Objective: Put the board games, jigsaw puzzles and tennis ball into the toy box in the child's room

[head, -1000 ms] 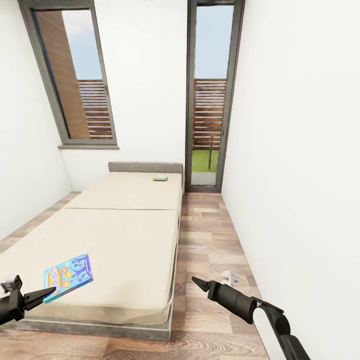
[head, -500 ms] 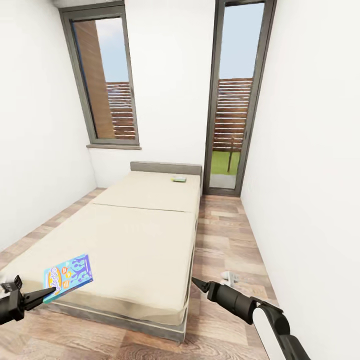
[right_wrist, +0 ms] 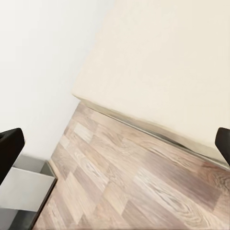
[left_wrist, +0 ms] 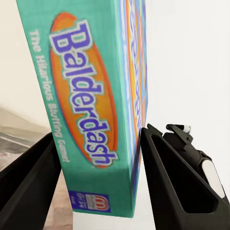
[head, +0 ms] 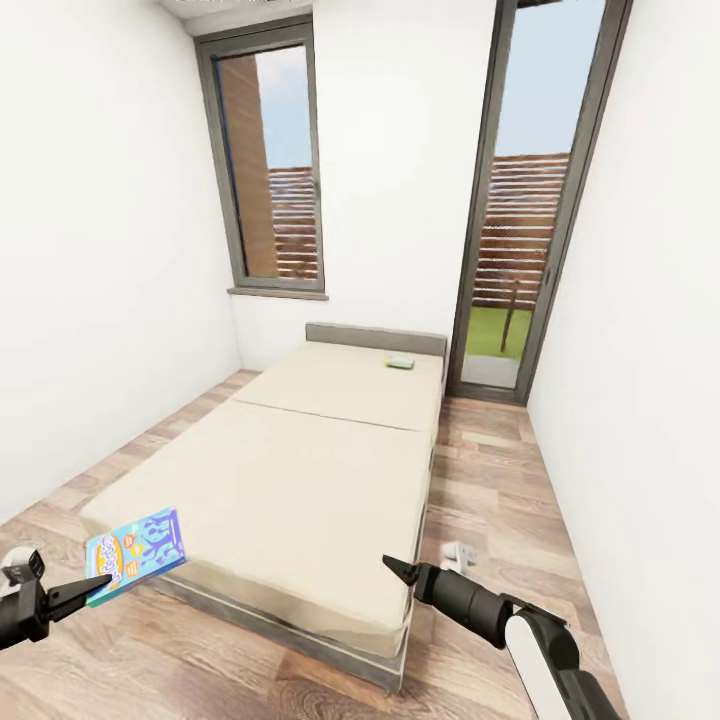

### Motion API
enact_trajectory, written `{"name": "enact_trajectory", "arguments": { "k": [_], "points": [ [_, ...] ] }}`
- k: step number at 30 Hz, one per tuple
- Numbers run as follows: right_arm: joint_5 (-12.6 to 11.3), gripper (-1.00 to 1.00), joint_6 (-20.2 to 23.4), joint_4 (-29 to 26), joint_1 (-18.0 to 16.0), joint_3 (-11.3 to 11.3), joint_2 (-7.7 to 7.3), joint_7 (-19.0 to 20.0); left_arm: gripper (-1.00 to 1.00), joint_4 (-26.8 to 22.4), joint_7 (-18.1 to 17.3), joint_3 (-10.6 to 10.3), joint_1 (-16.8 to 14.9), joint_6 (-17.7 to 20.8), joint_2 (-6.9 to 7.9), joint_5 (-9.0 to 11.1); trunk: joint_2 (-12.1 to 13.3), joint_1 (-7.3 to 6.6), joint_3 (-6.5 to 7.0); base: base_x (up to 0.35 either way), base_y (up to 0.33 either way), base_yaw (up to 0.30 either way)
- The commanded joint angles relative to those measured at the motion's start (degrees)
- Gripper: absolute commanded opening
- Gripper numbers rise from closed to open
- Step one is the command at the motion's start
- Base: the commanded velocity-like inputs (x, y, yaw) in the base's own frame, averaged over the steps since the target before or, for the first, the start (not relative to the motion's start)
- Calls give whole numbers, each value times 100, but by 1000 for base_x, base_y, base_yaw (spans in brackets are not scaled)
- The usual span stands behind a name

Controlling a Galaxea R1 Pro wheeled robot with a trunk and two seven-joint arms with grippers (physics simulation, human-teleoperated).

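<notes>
My left gripper (head: 100,582) is shut on a mostly blue board game (head: 140,552), held tilted at the lower left, just off the near corner of the bed (head: 300,470). In the left wrist view the box (left_wrist: 91,96) reads "Balderdash" and sits between my two fingers (left_wrist: 172,177). A second, green board game (head: 400,362) lies flat on the beige mattress near the grey headboard. My right gripper (head: 390,564) hovers open and empty over the floor by the bed's near right corner; its wrist view looks down on wood planks and the mattress edge (right_wrist: 158,72).
White walls close in on both sides. A tall window (head: 270,170) and a glass door (head: 530,200) stand behind the bed. A strip of wood floor (head: 490,480) runs along the bed's right side.
The whole view has swung, so the bed and windows now sit further right in the picture. Both grippers keep their places in the view, and the blue game stays gripped.
</notes>
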Motion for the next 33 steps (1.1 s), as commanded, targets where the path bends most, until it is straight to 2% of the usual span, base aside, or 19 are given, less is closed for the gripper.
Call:
{"name": "enact_trajectory", "arguments": {
  "k": [1, 33],
  "points": [
    [-15, 100, 33, -5, -2, -6, 2, 5, -100, 2, -25, 2, -5, 59, 0, 0, 38, -23, 12, 0, 0, 291],
    [-15, 100, 33, -2, -2, -1, 3, 9, -100, 18, -25, 8, -5, 50, -8, 0, 1321, -726, 587, 0, 0, 290]
  ]
}}
